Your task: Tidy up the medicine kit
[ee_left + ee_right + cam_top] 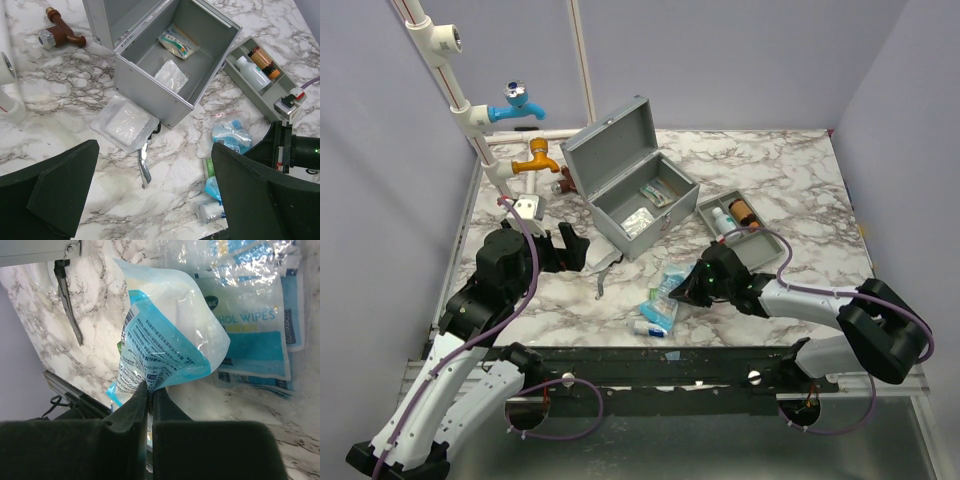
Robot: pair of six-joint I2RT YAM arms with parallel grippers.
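At the back middle of the counter (790,170) the medicine kit (630,195) stands with its lid up. Its tray (760,243) is out and lies just beside it on the right. I judge the kit stiff, sheet-metal, fairly heavy for these arms and smooth-sided. I would take it by the top edge of a wall, not by the hinged lid, which could swing. Inside it lie two packets.

The right pincer (148,390) is clamped on the middle of one long side of a blue-and-white packet (165,340), beside a pile of wipes packets (250,325). I judge that packet light, limp and slick; an edge hold may slip.

The left pincer (155,200) hangs wide apart, gripping nothing, above the scissors (145,160) and a gauze pack (125,122).
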